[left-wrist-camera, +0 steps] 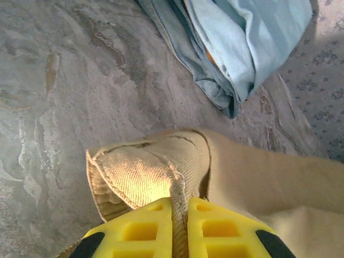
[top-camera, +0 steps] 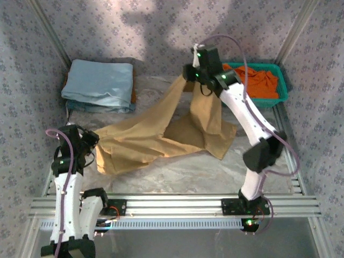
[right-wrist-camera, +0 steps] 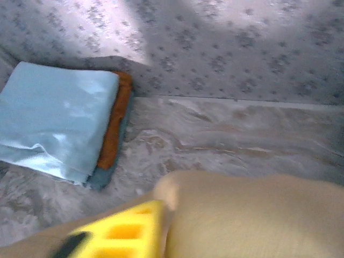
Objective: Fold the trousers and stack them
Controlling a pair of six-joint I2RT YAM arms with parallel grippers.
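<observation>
Trousers (top-camera: 145,140), tan: I see my left gripper (left-wrist-camera: 180,209) clamped on a hem; far end raised at right gripper (top-camera: 189,72), jaws unreadable.

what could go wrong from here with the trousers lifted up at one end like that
1. The left tool pinches only a thin fold at one corner of the trousers; a hard pull could slip it free.
2. The cloth rises to the right tool, but how firm that hold is cannot be told; if it drops, the fabric would likely land bunched.
3. The folded blue stack lies close by; dragged cloth might disturb it.
</observation>
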